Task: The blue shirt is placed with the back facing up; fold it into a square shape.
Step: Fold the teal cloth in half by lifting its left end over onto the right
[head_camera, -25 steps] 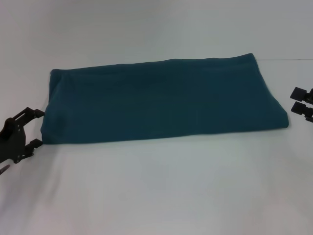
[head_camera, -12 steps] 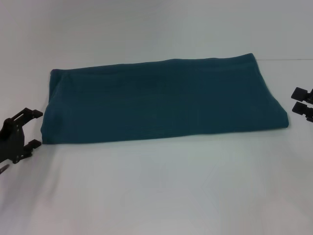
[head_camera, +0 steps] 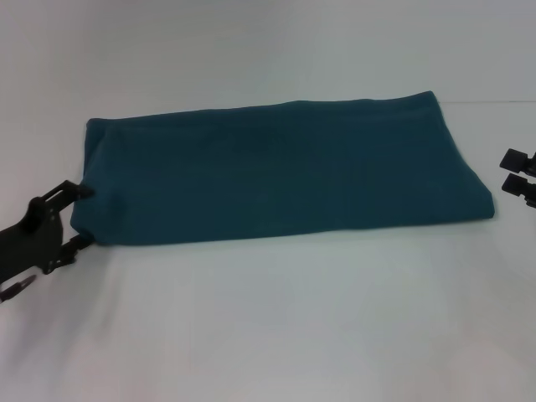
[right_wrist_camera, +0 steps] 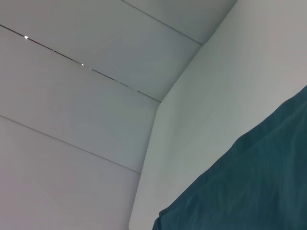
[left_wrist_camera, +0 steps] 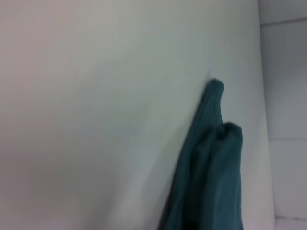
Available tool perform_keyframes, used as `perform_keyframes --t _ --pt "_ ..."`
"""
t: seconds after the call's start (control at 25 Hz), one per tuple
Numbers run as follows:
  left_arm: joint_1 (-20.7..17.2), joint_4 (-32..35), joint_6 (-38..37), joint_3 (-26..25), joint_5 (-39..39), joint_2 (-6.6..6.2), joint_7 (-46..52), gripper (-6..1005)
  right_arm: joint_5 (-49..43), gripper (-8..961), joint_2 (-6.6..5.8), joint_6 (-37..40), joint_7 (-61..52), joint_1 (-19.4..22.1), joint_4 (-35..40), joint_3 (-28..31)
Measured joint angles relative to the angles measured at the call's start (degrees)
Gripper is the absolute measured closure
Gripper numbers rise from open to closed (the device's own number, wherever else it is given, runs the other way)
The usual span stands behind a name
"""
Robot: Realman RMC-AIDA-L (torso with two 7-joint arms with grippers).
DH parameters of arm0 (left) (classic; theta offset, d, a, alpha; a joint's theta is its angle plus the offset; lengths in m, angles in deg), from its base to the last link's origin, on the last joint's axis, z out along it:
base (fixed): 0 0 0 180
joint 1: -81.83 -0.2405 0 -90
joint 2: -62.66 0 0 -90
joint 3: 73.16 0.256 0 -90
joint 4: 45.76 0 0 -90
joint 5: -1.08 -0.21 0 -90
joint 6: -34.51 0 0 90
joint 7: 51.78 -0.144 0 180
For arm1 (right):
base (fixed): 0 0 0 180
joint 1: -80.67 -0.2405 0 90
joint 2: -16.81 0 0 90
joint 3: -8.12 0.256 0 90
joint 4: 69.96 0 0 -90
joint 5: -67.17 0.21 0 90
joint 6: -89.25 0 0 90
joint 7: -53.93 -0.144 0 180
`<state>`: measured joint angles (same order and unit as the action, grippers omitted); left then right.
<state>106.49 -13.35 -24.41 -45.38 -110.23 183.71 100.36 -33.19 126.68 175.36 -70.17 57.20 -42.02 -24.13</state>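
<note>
— Left gripper (head_camera: 82, 216): how is it set against the blue shirt (head_camera: 276, 172)?
— It is held at the shirt's left end, low to the bench (head_camera: 268, 327), with its jaws parted around the near-left corner; one finger is seen above the cloth edge and one below it. No pinch is made yet, so the cloth is judged bracketed, not held.
— Why that corner?
— The shirt is laid as a long folded band across the middle of the bench. A square is judged to need the left end carried over toward the right end, so that end is approached.
— And the right gripper (head_camera: 517, 177)?
— It is kept just off the shirt's right end, apart from the cloth, jaws parted, apparently idle.
</note>
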Motion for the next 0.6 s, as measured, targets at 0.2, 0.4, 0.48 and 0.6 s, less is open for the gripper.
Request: perform_keyframes --t 0.2,0.4,0.48,0.6 --pt "2.57 -1.01 -0.57 1.01 0.0 -0.44 -0.46 134 0.0 266 -0.02 -0.06 0.0 0.0 0.0 0.0" --pt "3.87 -0.31 -2.28 0.71 0.61 -0.73 -1.83 138 0.0 266 -0.02 -0.07 0.01 0.0 0.0 0.0" --pt "3.87 0.22 -2.83 0.39 0.64 -0.73 -1.97 140 0.0 266 -0.01 -0.07 0.04 0.04 0.0 0.0" --pt "3.29 0.28 -3.05 0.31 0.57 -0.73 -1.69 142 0.0 266 -0.02 -0.07 0.05 0.06 0.0 0.0"
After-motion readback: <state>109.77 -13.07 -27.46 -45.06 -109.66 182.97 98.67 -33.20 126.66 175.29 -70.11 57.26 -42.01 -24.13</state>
